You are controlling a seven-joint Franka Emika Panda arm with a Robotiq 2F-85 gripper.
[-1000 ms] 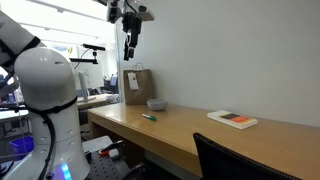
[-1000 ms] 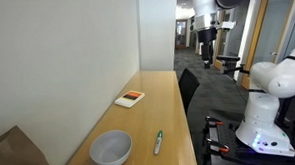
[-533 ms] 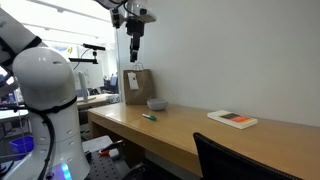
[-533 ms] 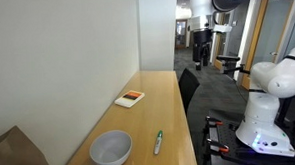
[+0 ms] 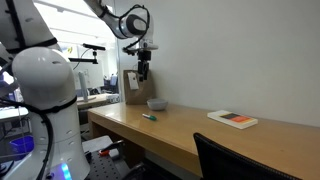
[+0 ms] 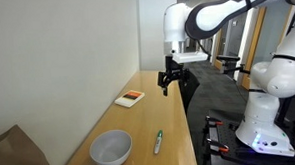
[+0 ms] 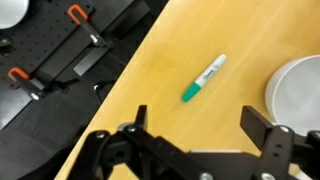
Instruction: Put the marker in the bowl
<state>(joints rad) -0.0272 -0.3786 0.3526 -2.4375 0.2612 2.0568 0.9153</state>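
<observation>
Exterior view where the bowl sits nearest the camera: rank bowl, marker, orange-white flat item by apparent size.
1. bowl
2. orange-white flat item; it lies farther off, so true size is unsure
3. marker

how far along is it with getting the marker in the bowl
Nothing is done yet: the marker lies on the table beside the bowl, which is empty. In hand: the gripper hovers open above the table, holding nothing. Left: descend, grasp the marker, carry it over and drop it in the bowl.
</observation>
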